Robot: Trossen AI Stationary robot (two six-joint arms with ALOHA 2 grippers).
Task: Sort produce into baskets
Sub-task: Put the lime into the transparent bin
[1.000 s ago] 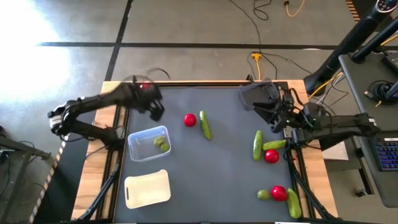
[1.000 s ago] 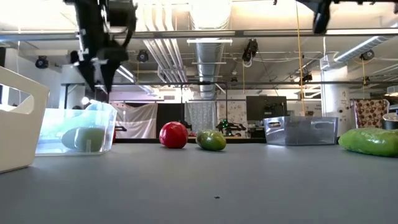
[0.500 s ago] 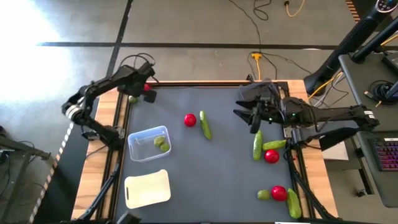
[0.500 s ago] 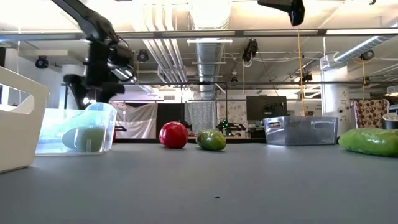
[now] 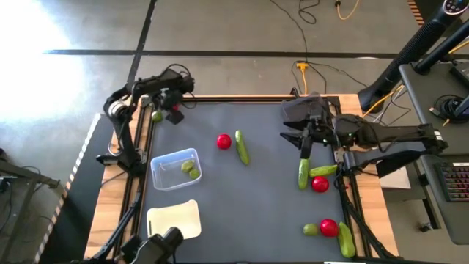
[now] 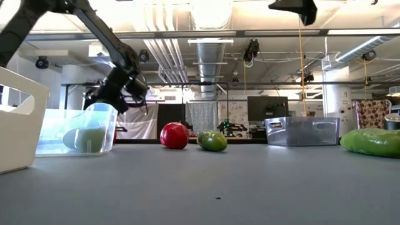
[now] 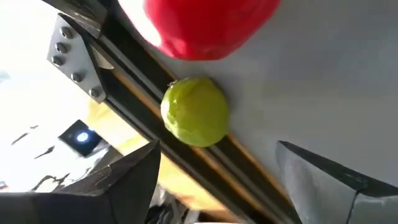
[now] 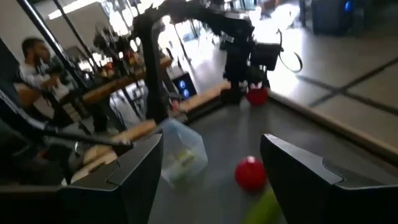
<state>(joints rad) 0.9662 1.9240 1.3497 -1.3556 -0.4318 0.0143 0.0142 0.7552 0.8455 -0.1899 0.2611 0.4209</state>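
High view, taking the clear plastic basket (image 5: 174, 169) as the landmark: it sits on the dark grey mat (image 5: 249, 213) and holds olive-green limes (image 5: 190, 170) (two, as far as can be made out). Just below it lies the cream-white basket (image 5: 174, 222), whose contents cannot be told. The dark grey basket (image 5: 304, 111) stands well apart at the mat's far right corner, partly under the right arm; its inside is hidden.

Between the clear basket and the grey one lie a tomato (image 5: 224, 141) and a cucumber (image 5: 242, 147), just beside each other. Farther right are two more cucumbers (image 5: 303, 174) and a tomato (image 5: 320, 184); near the front right corner a lime (image 5: 311, 229), a tomato (image 5: 328, 228) and a cucumber (image 5: 346, 240) cluster together.

Left gripper (image 5: 170, 110) hovers at the far left corner, well beyond the clear basket, jaws wide and holding nothing; a tomato (image 7: 199, 25) and a lime (image 7: 195, 112) lie before it at the mat's edge. Right gripper (image 5: 304, 150) hangs over the cucumbers to the right, jaws wide, empty.
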